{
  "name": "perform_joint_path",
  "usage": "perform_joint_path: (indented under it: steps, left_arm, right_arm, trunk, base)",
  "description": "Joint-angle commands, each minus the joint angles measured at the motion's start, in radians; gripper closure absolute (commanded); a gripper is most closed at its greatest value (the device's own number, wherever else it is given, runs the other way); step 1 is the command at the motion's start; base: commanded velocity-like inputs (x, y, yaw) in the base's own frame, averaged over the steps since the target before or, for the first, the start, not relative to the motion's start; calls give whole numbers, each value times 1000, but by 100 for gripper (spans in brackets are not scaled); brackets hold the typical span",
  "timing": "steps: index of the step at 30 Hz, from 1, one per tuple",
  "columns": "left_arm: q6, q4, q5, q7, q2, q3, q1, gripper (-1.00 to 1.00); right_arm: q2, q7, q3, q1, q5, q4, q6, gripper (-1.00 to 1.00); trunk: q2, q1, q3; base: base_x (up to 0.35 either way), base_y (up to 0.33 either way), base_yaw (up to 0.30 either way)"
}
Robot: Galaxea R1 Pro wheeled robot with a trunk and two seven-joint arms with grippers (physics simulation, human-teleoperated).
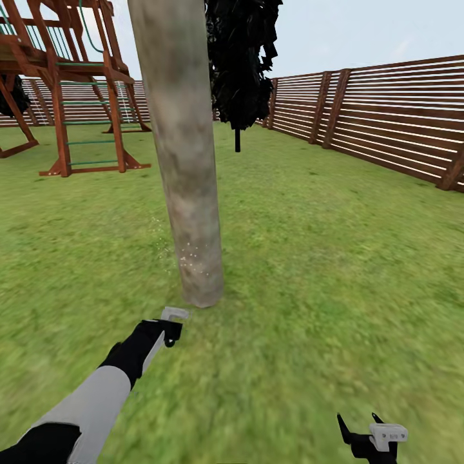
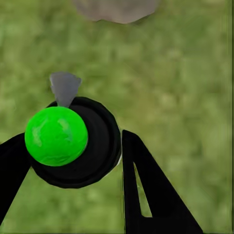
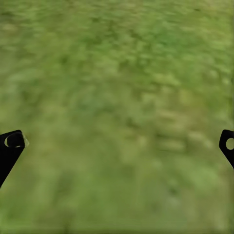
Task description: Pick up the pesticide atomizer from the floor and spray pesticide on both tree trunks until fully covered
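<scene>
Spraying was the step in hand: the left claw (image 1: 169, 327) was closed on the pesticide atomizer (image 2: 73, 142), low over the grass near the foot of the tree trunk (image 1: 183, 161). In the left wrist view the bottle sat clamped between the two black fingers (image 2: 146, 185), its bright green dot (image 2: 56, 136) facing the camera and a grey nozzle (image 2: 64, 87) pointing toward the base of the trunk. In the head view a thin scatter of white pesticide specks (image 1: 190, 254) lay on the lower bark, toward the left side; the bark higher up looked bare, so coverage seemed only begun on this tree.

The right claw (image 1: 374, 438) hung open and empty at the lower edge of the head view, well apart from the trunk, its fingertips (image 3: 13, 141) spread wide over blurred floor (image 3: 117, 117) in its own wrist view.

Behind the trunk stood a wooden play frame (image 1: 71, 84), a dark-leaved tree (image 1: 241, 58) and the slatted fence (image 1: 386, 116) edging the garden.

The next move, as I judged it, called for raising and tilting the nozzle so the mist climbed the trunk, then working round to its other faces. Whether the far side carried any spray could not be told. A second tree would remain after this one.
</scene>
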Motion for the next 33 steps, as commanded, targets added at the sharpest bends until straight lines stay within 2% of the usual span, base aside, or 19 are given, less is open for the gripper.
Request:
perform_joint_path:
  steps: [1,4,6,9,14,16,20,23,24,30,31,33]
  left_arm:
    - [0,3,1,0,-3,-2,0,100]
    - [1,7,-1,-1,-65,-3,2,100]
    - [1,8,-2,-1,-79,-3,2,100]
    - [2,11,-6,-1,-70,-1,5,100]
    - [1,17,-6,2,2,0,22,100]
    - [2,20,-4,2,-7,-3,24,100]
    - [5,22,-5,1,-68,-4,25,100]
    - [5,21,-6,0,-73,-5,25,100]
    - [4,21,-7,1,-69,-4,25,100]
    - [1,23,-7,3,44,2,40,100]
    - [1,25,-7,3,49,2,40,100]
    - [2,27,-8,3,41,-1,40,100]
  right_arm:
    - [0,0,0,0,0,0,0,-100]
    - [0,0,0,0,0,0,0,-100]
    - [0,0,0,0,0,0,0,-100]
    - [0,0,0,0,0,0,0,-100]
    - [0,0,0,0,0,0,0,-100]
    - [0,0,0,0,0,0,0,-100]
    - [0,0,0,0,0,0,0,-100]
    - [0,0,0,0,0,0,0,-100]
    - [0,0,0,0,0,0,0,-100]
    - [0,0,0,0,0,0,0,-100]
    - [0,0,0,0,0,0,0,-100]
    - [0,0,0,0,0,0,0,-100]
  trunk:
    - [0,0,0]
    - [0,0,0]
    - [0,0,0]
    - [0,0,0]
    - [0,0,0]
    - [0,0,0]
    - [0,0,0]
    - [0,0,0]
    - [0,0,0]
    - [0,0,0]
    - [0,0,0]
    - [0,0,0]
  base:
    - [0,0,0]
    - [222,0,0]
    - [118,0,0]
    - [17,0,0]
    - [0,0,0]
    - [85,0,0]
    - [285,0,0]
    - [279,0,0]
    - [90,0,0]
    - [5,0,0]
    - [0,0,0]
    - [0,0,0]
